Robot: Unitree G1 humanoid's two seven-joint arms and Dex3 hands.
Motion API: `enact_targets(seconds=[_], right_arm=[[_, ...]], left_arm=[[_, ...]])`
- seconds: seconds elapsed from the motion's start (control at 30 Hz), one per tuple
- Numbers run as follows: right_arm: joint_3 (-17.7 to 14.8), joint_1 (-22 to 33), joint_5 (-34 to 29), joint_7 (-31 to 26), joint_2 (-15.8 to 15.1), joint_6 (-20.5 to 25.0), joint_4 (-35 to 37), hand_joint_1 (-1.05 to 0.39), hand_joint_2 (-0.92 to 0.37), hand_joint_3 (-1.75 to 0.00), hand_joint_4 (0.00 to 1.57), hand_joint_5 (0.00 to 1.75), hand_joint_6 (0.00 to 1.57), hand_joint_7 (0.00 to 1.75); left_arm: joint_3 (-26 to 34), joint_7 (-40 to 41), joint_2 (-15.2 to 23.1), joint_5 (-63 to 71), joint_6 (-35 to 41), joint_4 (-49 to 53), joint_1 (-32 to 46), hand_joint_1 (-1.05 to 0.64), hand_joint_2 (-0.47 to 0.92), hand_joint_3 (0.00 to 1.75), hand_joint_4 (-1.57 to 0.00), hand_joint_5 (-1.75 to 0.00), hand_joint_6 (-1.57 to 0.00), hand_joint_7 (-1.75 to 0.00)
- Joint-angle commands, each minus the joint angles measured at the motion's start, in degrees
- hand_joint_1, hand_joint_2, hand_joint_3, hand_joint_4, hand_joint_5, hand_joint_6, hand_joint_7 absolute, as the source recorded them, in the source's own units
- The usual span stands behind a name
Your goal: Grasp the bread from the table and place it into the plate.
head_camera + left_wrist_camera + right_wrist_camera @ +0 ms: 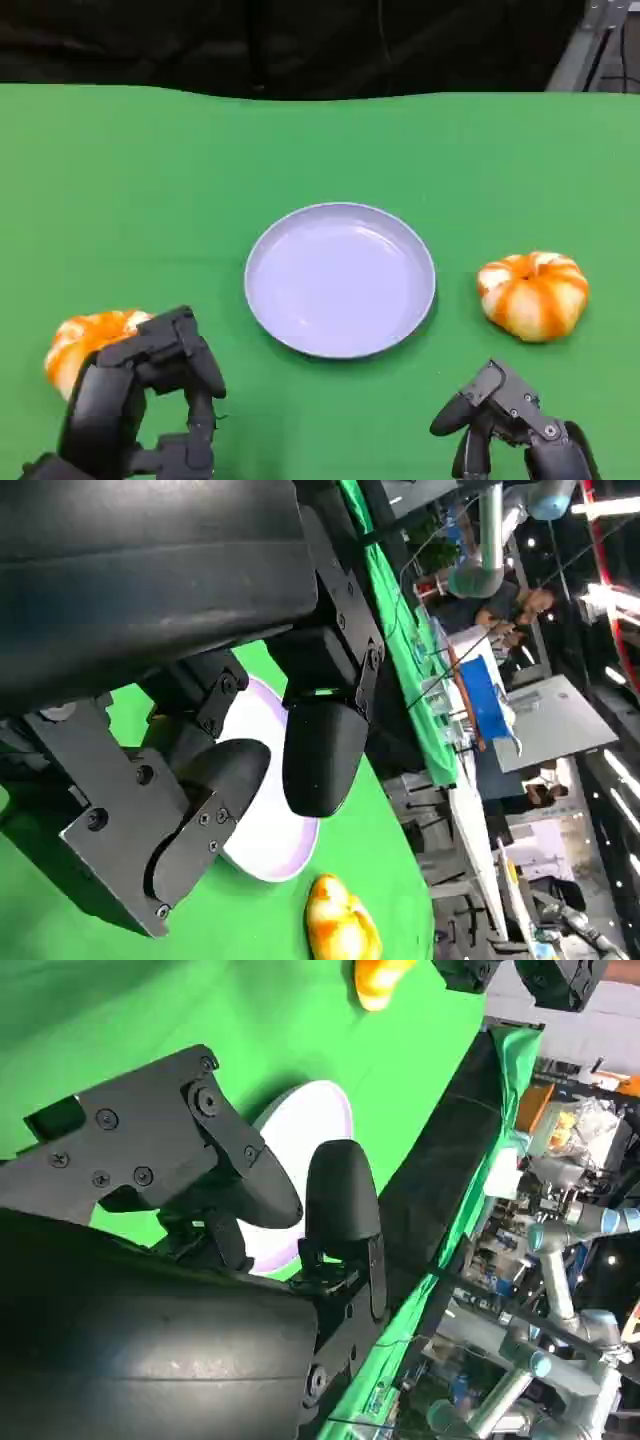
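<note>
Bread sits at both ends of the green table (320, 150), two round orange-and-white loaves with ridged tops. At the far left, the left loaf (85, 340) lies on the table, partly hidden behind the left hand (140, 400), which hangs just in front of it and over its near side; whether the fingers touch the loaf cannot be told. That hand's fingers are curled downward but apart, with nothing held in them. Being round, this loaf has no clear long axis; its domed top faces up. In the middle of the table lies the pale lilac plate (340, 280), with nothing on it, well apart from either loaf. To the right of the plate, near its rim but not touching, rests the right loaf (533, 293), dome up, its ridges running out from the centre. The right hand (505, 420) hovers nearer the table's front edge, apart from that loaf, fingers bent loosely and holding nothing.
</note>
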Motion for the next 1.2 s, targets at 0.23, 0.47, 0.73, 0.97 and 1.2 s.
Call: enact_targets(seconds=[0.23,0.47,0.73,0.97,1.2], right_arm=[[0.2,0.9,0.3,-0.3,0.0,0.7,-1.8,-0.16,-0.65,-1.39,0.75,1.75,0.44,1.75],[-0.3,1.1,0.2,-0.1,-0.6,0.7,-2.5,-0.13,-0.65,-1.4,0.73,1.75,0.44,1.75],[0.1,1.9,1.1,0.4,0.0,1.7,-3.9,-0.15,-0.64,-1.38,0.72,1.75,0.43,1.75],[0.7,2.1,-0.9,-0.4,0.7,3.1,-4.5,-0.15,-0.63,-1.39,0.75,1.75,0.44,1.75],[0.7,2.1,-1.5,-0.5,0.5,3.4,-5.0,-0.16,-0.64,-1.38,0.74,1.75,0.43,1.75]], left_arm=[[1.1,-0.1,0.9,-0.1,1.1,-1.4,0.2,-0.03,0.15,1.75,-0.95,-1.75,-0.87,-1.64],[1.0,0.2,0.9,0.4,1.0,-1.6,0.3,-0.04,0.14,1.75,-0.94,-1.74,-0.86,-1.62],[1.8,-0.5,3.8,2.9,4.2,-2.9,-0.7,-0.18,0.42,0.97,-0.56,-1.29,-0.38,-0.98],[1.7,3.2,10.2,26.4,17.8,-9.1,-3.4,-0.56,0.86,0.07,-0.04,-1.14,-0.19,-0.63],[-2.6,1.0,15.4,45.6,27.1,-11.0,-7.0,-0.58,0.86,0.0,0.0,-0.82,-0.15,-0.45]])
